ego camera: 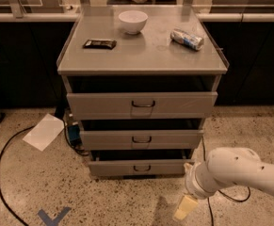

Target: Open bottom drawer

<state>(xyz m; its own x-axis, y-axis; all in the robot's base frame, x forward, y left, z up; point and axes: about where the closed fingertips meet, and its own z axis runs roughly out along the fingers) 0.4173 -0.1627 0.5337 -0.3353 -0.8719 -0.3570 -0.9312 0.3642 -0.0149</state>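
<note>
Speckled flooring lies under the grey cabinet [103,105], whose bottom drawer [113,167], lowest and narrowest, looks stiff, light metal best hooked by its small dark handle [141,168]; the pincer [185,208] hangs near right, released.

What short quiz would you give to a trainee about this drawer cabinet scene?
1. True or false: the pincer is gripping the handle of the bottom drawer.
2. What stands on the cabinet top? A) white bowl B) kettle C) lamp
3. How many drawers are below that top?
Key: 1 false, the pincer hangs low near the floor, to the right of that drawer and away from its handle; 2 A; 3 three.
</note>
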